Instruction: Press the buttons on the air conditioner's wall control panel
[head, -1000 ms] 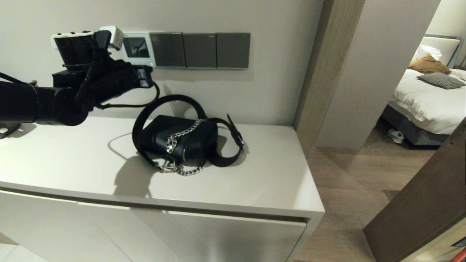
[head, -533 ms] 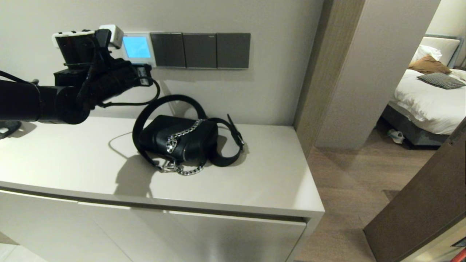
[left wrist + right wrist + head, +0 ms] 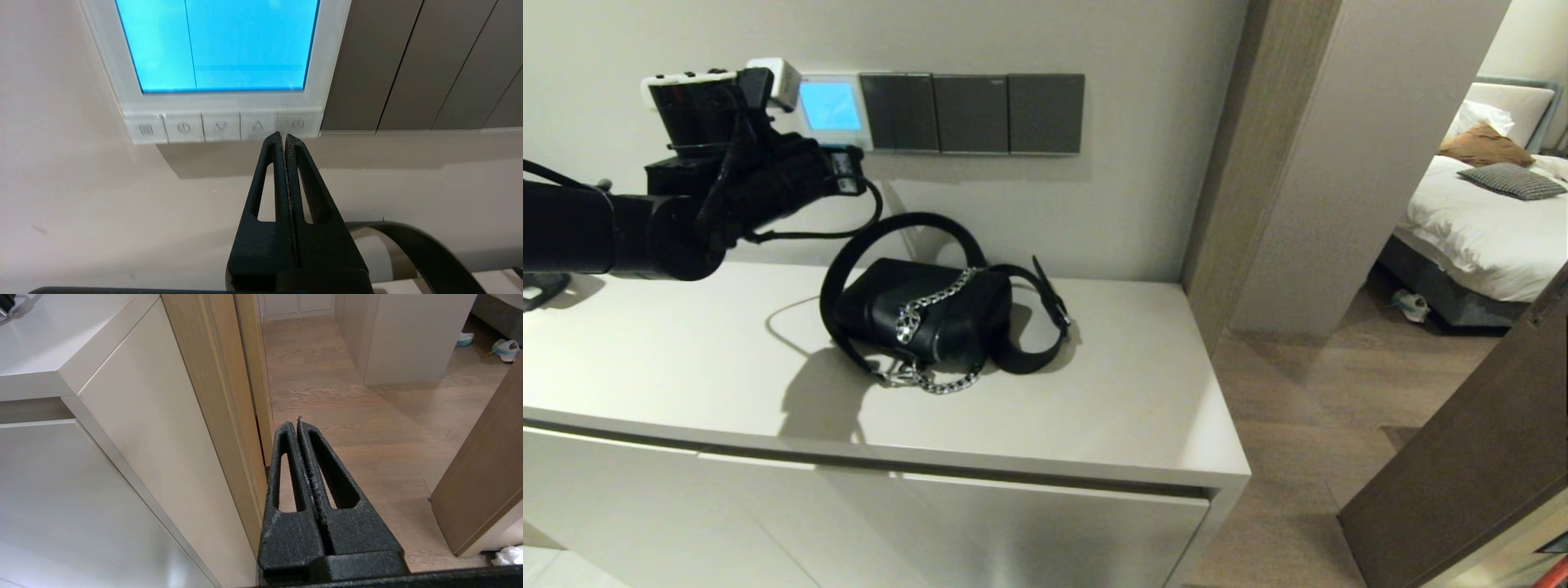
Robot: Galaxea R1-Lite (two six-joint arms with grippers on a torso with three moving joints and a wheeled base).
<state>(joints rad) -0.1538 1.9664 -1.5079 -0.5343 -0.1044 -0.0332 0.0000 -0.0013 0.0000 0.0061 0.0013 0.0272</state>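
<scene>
The white wall control panel hangs on the wall at upper left, its screen glowing light blue; it fills the top of the left wrist view. A row of small white buttons runs along its bottom edge. My left gripper is shut and empty, its tips just below the boundary between the up-arrow key and the power key. In the head view the left gripper is right at the panel's lower edge. My right gripper is shut and empty, parked low beside the cabinet, out of the head view.
Three dark grey switch plates sit right of the panel. A black handbag with a chain and looped strap lies on the white cabinet top below. A doorway to a bedroom opens at right.
The panel's screen went from dark one second ago to glowing light blue. My left gripper has shifted slightly at the panel's bottom edge.
</scene>
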